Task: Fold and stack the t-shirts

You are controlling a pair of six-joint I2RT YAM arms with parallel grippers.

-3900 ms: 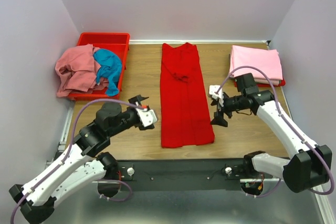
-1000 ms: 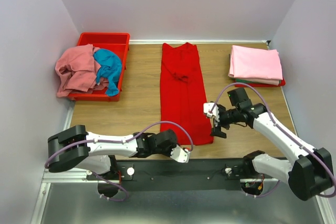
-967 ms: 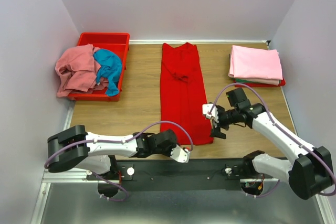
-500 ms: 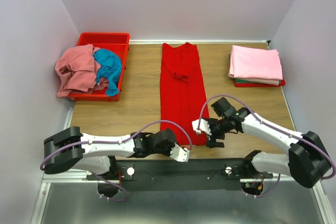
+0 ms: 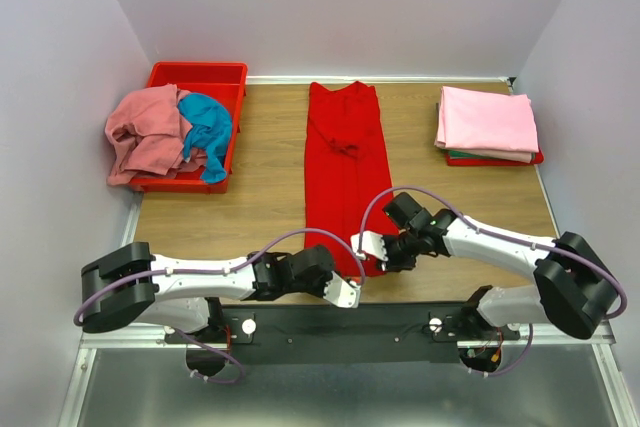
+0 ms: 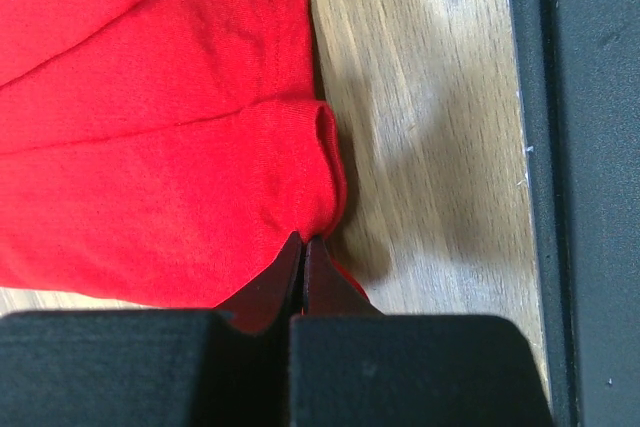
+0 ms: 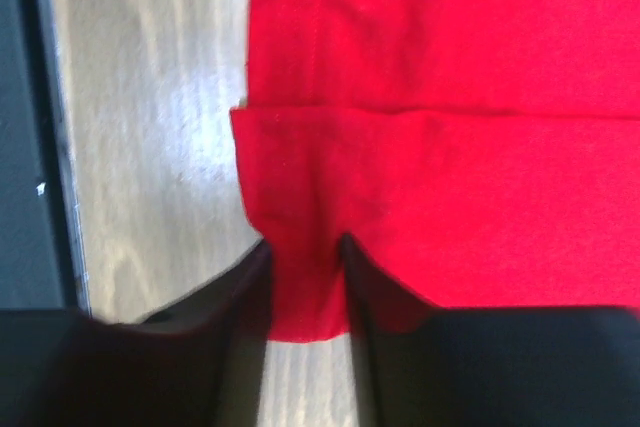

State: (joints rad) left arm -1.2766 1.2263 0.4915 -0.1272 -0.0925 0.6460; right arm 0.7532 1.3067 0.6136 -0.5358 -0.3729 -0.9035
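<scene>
1 red t-shirt (image 5: 345,172), near hem.
I see left gripper (image 6: 303,245) clamped on its corner; right gripper (image 7: 305,247) straddles the hem, grip I cannot tell.

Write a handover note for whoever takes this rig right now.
Left tool: shut on the near hem of the red t-shirt.
Right tool: jaws straddle the same hem further right, cloth between them; a firm grip is not confirmed.
The red t-shirt lies mid-table as a long narrow strip.
Done: a folded pink t-shirt tops the stack at far right.
Left to do: fold the red one end to end and stack it, then the salmon t-shirt and teal t-shirt heaped on the red bin.
</scene>
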